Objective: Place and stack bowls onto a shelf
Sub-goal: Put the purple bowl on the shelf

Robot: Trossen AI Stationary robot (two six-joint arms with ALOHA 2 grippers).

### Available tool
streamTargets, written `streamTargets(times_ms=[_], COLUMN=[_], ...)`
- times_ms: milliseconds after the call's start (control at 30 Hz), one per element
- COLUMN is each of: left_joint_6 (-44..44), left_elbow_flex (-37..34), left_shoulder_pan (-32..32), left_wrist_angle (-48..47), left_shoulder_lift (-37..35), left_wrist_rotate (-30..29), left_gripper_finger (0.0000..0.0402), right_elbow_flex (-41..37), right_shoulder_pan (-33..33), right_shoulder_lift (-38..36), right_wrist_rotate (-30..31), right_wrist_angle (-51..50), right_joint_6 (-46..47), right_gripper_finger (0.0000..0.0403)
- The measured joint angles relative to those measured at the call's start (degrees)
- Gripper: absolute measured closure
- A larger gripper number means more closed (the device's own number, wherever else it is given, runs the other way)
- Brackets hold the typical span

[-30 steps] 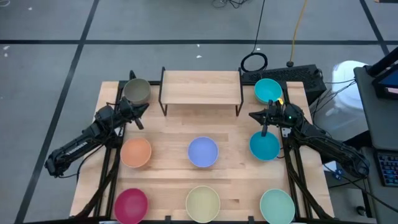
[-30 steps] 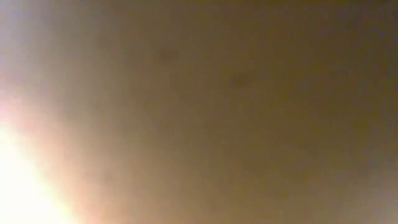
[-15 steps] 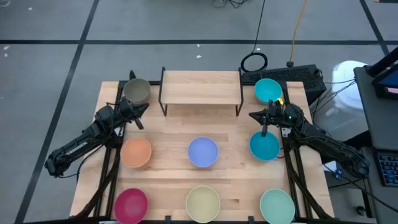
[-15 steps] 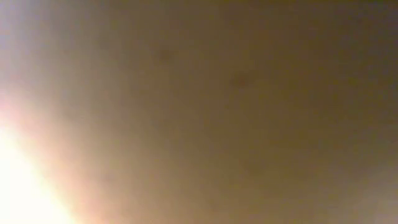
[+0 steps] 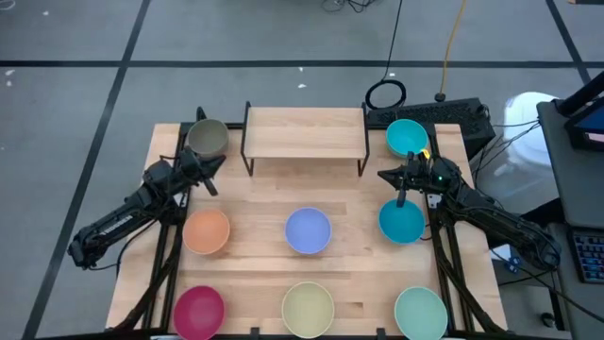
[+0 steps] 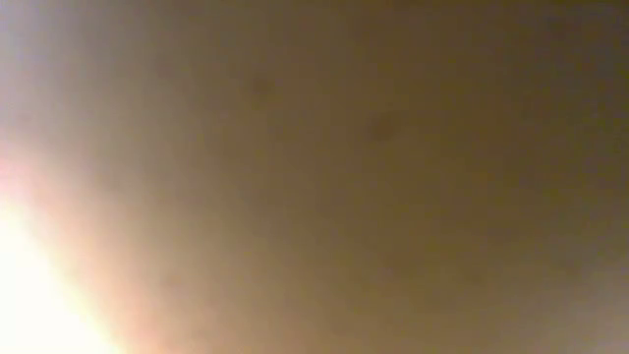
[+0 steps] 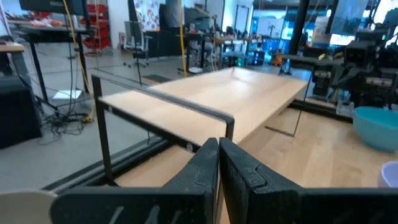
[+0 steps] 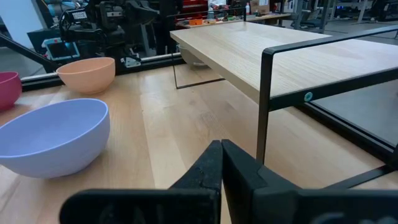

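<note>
The shelf (image 5: 305,132) stands at the table's far middle with nothing on its board. Bowls sit upright on the table: olive-grey (image 5: 208,138), two cyan (image 5: 407,137) (image 5: 401,222), orange (image 5: 207,230), periwinkle (image 5: 308,230), magenta (image 5: 199,311), pale yellow (image 5: 308,308), mint green (image 5: 420,311). My left gripper (image 5: 213,176) is shut, just near of the olive-grey bowl, left of the shelf (image 7: 205,99). My right gripper (image 5: 392,181) is shut, between the two cyan bowls, right of the shelf (image 8: 292,56). The low view is a blur and shows nothing.
A black cable coil (image 5: 385,93) and a dark keyboard-like box (image 5: 448,113) lie past the table's far right corner. Bare wood lies between the shelf and the middle row of bowls. In the right wrist view the periwinkle bowl (image 8: 53,137) and orange bowl (image 8: 87,73) show beyond the fingers.
</note>
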Motion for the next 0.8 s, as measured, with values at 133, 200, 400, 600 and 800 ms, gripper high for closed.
streamTargets(times_ms=[133, 200, 400, 600, 800], left_joint_6=[-0.55, 0.12, -2.30, -3.46, -3.52], left_elbow_flex=[3.11, 6.97, 22.86, 35.94, 50.81], left_shoulder_pan=[-0.01, 0.00, -0.02, 0.00, -0.01], left_wrist_angle=[-4.35, -9.52, -27.32, -30.33, -42.71], left_shoulder_lift=[0.01, 0.19, 4.42, 11.30, 20.92], left_wrist_rotate=[0.00, -0.02, 0.00, 0.04, 0.06], left_gripper_finger=[0.0382, 0.0382, 0.0382, 0.0382, 0.0382], right_elbow_flex=[0.00, 0.00, 0.00, 0.00, 0.00], right_shoulder_pan=[-0.02, -0.01, 0.00, -0.01, 0.00], right_shoulder_lift=[0.00, 0.00, 0.00, 0.00, 0.00], right_wrist_rotate=[0.02, 0.01, 0.02, 0.02, 0.00], right_wrist_angle=[0.00, 0.00, 0.00, 0.00, 0.00], right_joint_6=[-0.02, -0.02, 0.00, 0.00, 0.00], right_gripper_finger=[0.0403, 0.0403, 0.0403, 0.0403, 0.0403])
